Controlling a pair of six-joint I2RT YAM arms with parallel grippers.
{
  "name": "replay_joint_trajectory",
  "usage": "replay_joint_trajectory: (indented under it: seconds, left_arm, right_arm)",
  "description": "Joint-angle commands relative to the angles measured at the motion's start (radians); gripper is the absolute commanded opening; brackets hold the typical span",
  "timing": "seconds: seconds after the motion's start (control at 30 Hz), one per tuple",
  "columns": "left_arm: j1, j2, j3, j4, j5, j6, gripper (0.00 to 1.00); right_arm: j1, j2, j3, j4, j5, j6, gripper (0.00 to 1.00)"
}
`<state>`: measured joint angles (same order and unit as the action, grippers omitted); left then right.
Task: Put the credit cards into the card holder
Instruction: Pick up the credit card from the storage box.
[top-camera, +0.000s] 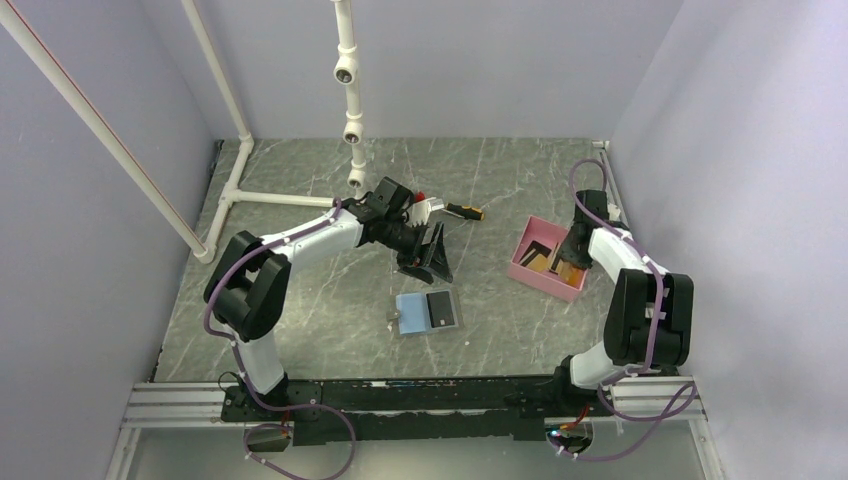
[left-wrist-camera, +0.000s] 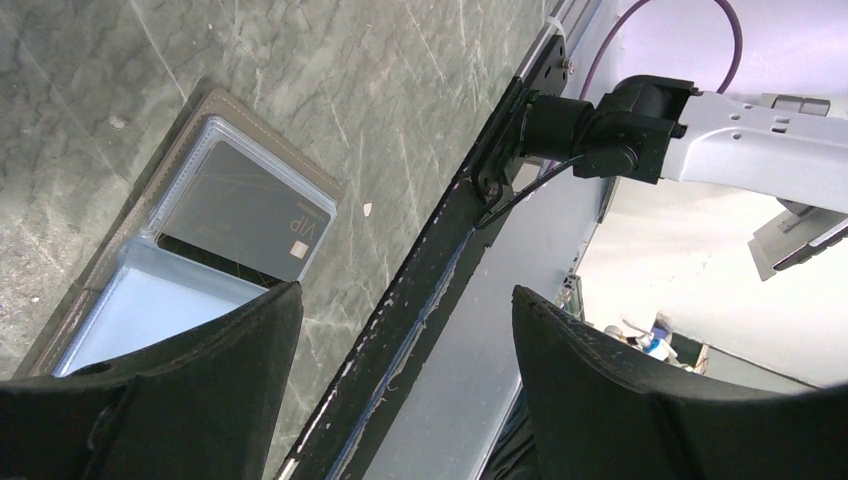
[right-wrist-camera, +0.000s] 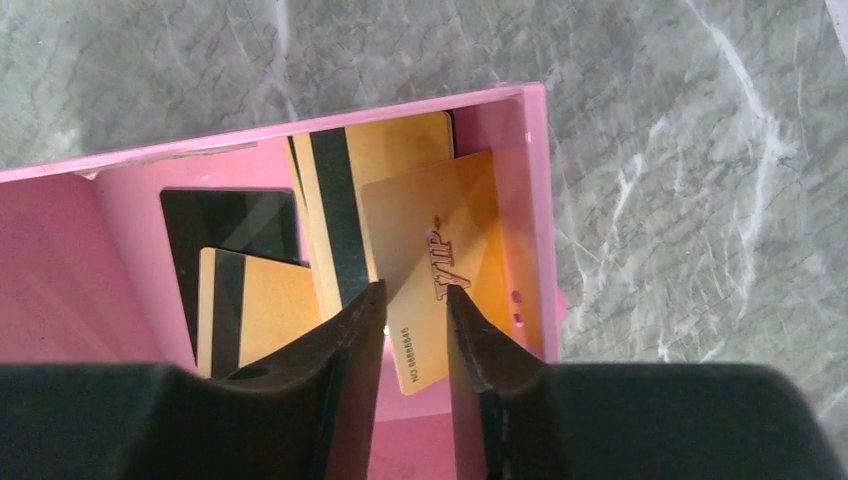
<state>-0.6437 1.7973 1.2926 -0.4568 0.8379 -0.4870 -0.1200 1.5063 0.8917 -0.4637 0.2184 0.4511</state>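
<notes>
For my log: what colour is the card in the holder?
Dark grey card, best in left wrist view.

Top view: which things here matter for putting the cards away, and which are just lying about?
For the job: small flat grey folding card holder, light blue inside; tan and black credit cards; pink rectangular tray holding them.
Lying about: orange-and-black handled tool; white plastic pipe frame.

Several credit cards (right-wrist-camera: 440, 230) show in the one pink tray (right-wrist-camera: 60, 260) beneath the right gripper (right-wrist-camera: 415, 300): tan and black. Another card (left-wrist-camera: 240, 205), dark grey, sits in the single card holder (left-wrist-camera: 150, 310) beneath the left gripper (left-wrist-camera: 400, 300). One orange-and-black-handled tool (top-camera: 463, 211) lies beyond that gripper.
</notes>
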Motion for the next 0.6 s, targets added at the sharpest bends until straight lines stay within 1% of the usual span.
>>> replay_joint_trajectory:
  seconds: [0.0,0.1,0.17,0.23,0.3,0.33,0.37,0.4,0.43,0.47,0.53,0.57]
  left_arm:
    - [-0.002,-0.008,0.011,0.01,0.024,0.01,0.82]
    - [-0.002,-0.014,0.007,0.016,0.024,0.006,0.82]
    - [-0.002,-0.016,0.002,0.021,0.024,0.002,0.82]
    - [-0.002,-0.018,-0.002,0.024,0.026,-0.001,0.82]
    - [-0.002,-0.021,-0.005,0.026,0.025,-0.002,0.82]
    - [-0.002,-0.021,-0.007,0.03,0.026,-0.004,0.82]
    - [-0.002,-0.021,-0.008,0.031,0.027,-0.004,0.82]
    - [-0.002,-0.021,-0.008,0.034,0.029,-0.005,0.82]
    - [-0.002,-0.021,-0.009,0.034,0.03,-0.005,0.82]
    - [-0.002,-0.021,-0.008,0.034,0.03,-0.004,0.82]
    - [-0.002,-0.024,-0.006,0.032,0.03,-0.001,0.82]
    - [-0.002,-0.025,-0.007,0.03,0.029,0.001,0.82]
  right_arm:
    - [-0.017,-0.047,-0.022,0.02,0.052,0.001,0.25]
    - [-0.031,-0.096,-0.04,0.032,0.042,0.01,0.1]
    - [-0.046,-0.128,-0.055,0.045,0.027,0.014,0.02]
    - [-0.059,-0.151,-0.065,0.057,0.014,0.01,0.0]
    - [-0.059,-0.161,-0.073,0.092,-0.048,-0.014,0.01]
    - [-0.06,-0.155,-0.071,0.098,-0.072,-0.018,0.04]
    - [-0.06,-0.143,-0.064,0.098,-0.087,-0.022,0.1]
    - [-0.06,-0.121,-0.053,0.099,-0.101,-0.025,0.2]
    - [-0.06,-0.104,-0.045,0.099,-0.106,-0.027,0.34]
    - [-0.06,-0.089,-0.038,0.099,-0.102,-0.028,0.44]
    - [-0.06,-0.058,-0.025,0.094,-0.095,-0.033,0.54]
    - [-0.06,-0.047,-0.02,0.091,-0.094,-0.036,0.57]
